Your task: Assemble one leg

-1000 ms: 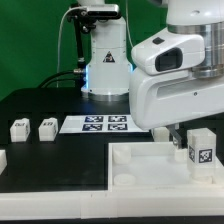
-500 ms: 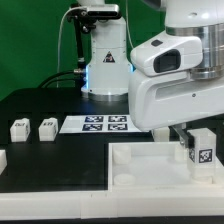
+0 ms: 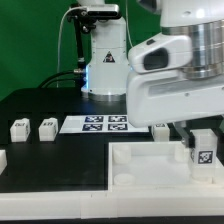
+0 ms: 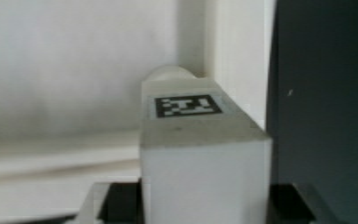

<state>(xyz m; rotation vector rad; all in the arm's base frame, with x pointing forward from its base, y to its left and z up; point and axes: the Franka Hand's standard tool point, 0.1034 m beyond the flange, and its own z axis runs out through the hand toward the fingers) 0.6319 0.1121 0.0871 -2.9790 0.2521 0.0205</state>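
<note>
Holding: the fingers (image 4: 119,205) are clenched on the leg (image 3: 203,149), one dark pad pressed to each side of it.
Leg: a small white block, upright, with its black-and-white tag (image 3: 203,155) facing the exterior camera.
Leg position: over the near corner of the white tray (image 3: 140,168), at the exterior view's right. Whether its foot touches the tray cannot be told.
Arm: the large white arm (image 3: 175,75) fills the exterior view's upper right, directly above the leg.
Wrist view: the leg rises between the two pads, with the pale tray behind it and the black worktop (image 3: 60,160) beside it.
Other parts: a spare leg (image 3: 18,128) and another spare leg (image 3: 46,128) sit side by side on the worktop at the exterior view's left, well apart from the tray.
Marker board: the marker board (image 3: 105,124) lies flat between those two and the arm.
</note>
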